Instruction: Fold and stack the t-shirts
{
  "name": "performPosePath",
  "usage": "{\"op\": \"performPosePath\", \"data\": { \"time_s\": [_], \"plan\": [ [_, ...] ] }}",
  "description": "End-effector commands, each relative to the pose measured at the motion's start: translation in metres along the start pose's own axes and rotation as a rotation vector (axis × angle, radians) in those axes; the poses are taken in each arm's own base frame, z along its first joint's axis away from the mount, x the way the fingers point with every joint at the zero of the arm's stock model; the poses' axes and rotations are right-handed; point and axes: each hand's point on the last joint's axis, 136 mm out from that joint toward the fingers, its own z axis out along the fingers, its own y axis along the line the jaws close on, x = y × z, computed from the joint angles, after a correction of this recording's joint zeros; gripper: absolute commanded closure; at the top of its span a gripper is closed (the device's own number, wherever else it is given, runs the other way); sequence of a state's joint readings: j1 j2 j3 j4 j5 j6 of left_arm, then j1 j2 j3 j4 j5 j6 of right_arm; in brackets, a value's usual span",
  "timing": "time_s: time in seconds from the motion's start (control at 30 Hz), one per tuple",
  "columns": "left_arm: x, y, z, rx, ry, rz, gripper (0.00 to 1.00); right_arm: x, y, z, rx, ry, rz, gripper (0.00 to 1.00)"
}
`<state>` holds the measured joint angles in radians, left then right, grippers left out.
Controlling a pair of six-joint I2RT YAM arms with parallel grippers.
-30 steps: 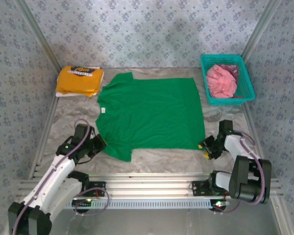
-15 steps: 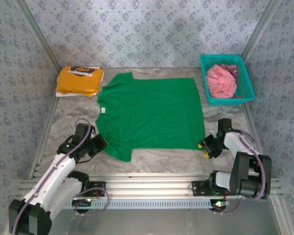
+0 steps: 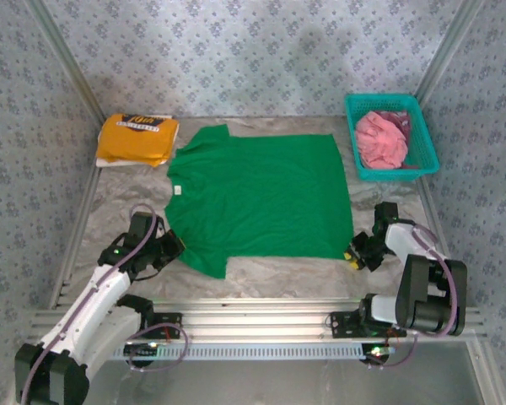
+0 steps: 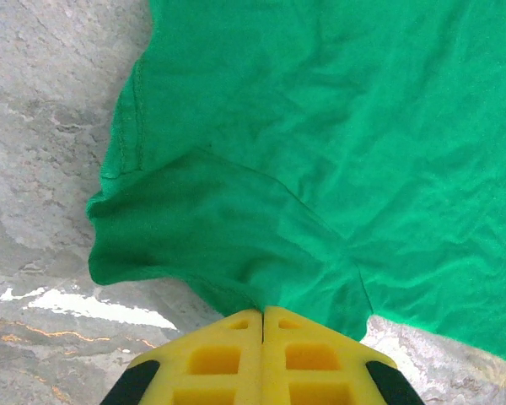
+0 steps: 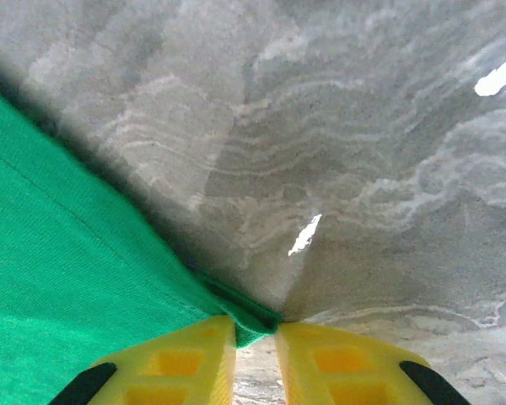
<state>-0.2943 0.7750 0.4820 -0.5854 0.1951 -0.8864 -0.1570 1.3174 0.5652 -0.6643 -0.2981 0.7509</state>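
The left gripper (image 4: 262, 314) is clamped on the near sleeve of the green t-shirt (image 3: 261, 190), jaws pressed together over the cloth. The right gripper (image 5: 255, 327) is closing on its near hem corner. The shirt lies spread flat on the table (image 3: 261, 274), between and beyond both.

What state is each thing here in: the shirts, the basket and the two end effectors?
green t-shirt: spread flat, unfolded.
yellow-orange t-shirt: folded.
teal basket: upright, holding cloth.
pink t-shirt: crumpled in the teal basket.
left end effector: shut on the green t-shirt's sleeve.
right end effector: closing on the green t-shirt's hem corner.
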Motion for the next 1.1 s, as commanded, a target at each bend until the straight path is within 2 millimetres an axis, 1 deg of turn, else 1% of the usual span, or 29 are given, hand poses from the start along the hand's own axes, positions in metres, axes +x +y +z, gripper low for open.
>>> {"op": "performPosePath", "data": {
  "time_s": [0.0, 0.03, 0.07, 0.13, 0.2, 0.27, 0.37, 0.53, 0.6, 0.73, 0.8, 0.97, 1.07],
  "plan": [
    [-0.003, -0.004, 0.001, 0.015, -0.002, 0.01, 1.0, -0.084, 0.084, -0.018, -0.279, -0.359, -0.168, 0.76],
    [-0.003, -0.003, 0.001, 0.013, -0.002, 0.009, 1.0, -0.084, 0.086, -0.02, -0.285, -0.359, -0.173, 0.81],
    [-0.003, -0.003, 0.001, 0.013, -0.001, 0.009, 1.0, -0.083, 0.087, -0.021, -0.285, -0.363, -0.179, 0.84],
    [-0.003, -0.003, 0.001, 0.012, -0.005, 0.008, 1.0, -0.083, 0.087, -0.023, -0.28, -0.365, -0.18, 0.84],
    [-0.004, -0.004, 0.001, 0.015, -0.009, 0.01, 1.0, -0.084, 0.086, -0.022, -0.276, -0.368, -0.182, 0.89],
    [-0.006, -0.004, 0.0, 0.012, -0.015, 0.012, 1.0, -0.084, 0.086, -0.02, -0.272, -0.364, -0.184, 0.9],
    [-0.011, -0.006, -0.007, 0.006, -0.041, 0.022, 1.0, -0.081, 0.087, -0.023, -0.281, -0.36, -0.191, 0.96],
    [-0.031, -0.025, -0.019, 0.058, -0.089, 0.051, 1.0, -0.076, 0.092, -0.036, -0.301, -0.364, -0.211, 1.0],
    [-0.037, -0.03, -0.025, 0.058, -0.103, 0.07, 1.0, -0.071, 0.092, -0.039, -0.304, -0.347, -0.223, 1.0],
    [-0.046, -0.036, -0.035, 0.066, -0.133, 0.098, 1.0, -0.057, 0.084, -0.039, -0.294, -0.315, -0.236, 1.0],
    [-0.048, -0.037, -0.037, 0.073, -0.147, 0.096, 1.0, -0.05, 0.08, -0.036, -0.293, -0.293, -0.242, 1.0],
    [-0.047, -0.042, -0.035, 0.106, -0.135, 0.086, 1.0, -0.033, 0.072, -0.029, -0.287, -0.231, -0.26, 1.0],
    [-0.048, -0.045, -0.044, 0.111, -0.142, 0.095, 1.0, -0.015, 0.067, -0.029, -0.256, -0.176, -0.284, 1.0]
  ]
}}
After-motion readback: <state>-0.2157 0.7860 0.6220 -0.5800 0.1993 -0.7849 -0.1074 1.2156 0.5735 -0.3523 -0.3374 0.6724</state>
